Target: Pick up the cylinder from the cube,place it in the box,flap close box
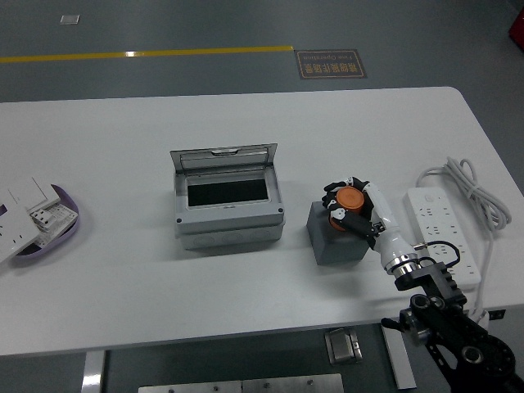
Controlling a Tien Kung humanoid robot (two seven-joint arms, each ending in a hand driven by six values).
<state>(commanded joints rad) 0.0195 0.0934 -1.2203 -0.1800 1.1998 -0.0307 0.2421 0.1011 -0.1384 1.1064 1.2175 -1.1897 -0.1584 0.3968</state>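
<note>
An orange cylinder (351, 199) stands on top of a dark grey cube (336, 238) at the table's right of centre. My right hand (358, 208) comes in from the lower right and its fingers are curled around the cylinder, which still rests on the cube. A grey metal box (228, 206) sits left of the cube with its lid flap (223, 158) raised at the back, showing a dark inside. My left arm is out of view.
A white power strip (440, 231) with a coiled cable (469, 187) lies right of the cube, close to my arm. A purple-rimmed tray (67, 219) with white parts sits at the table's left edge. The near table edge runs just below the cube.
</note>
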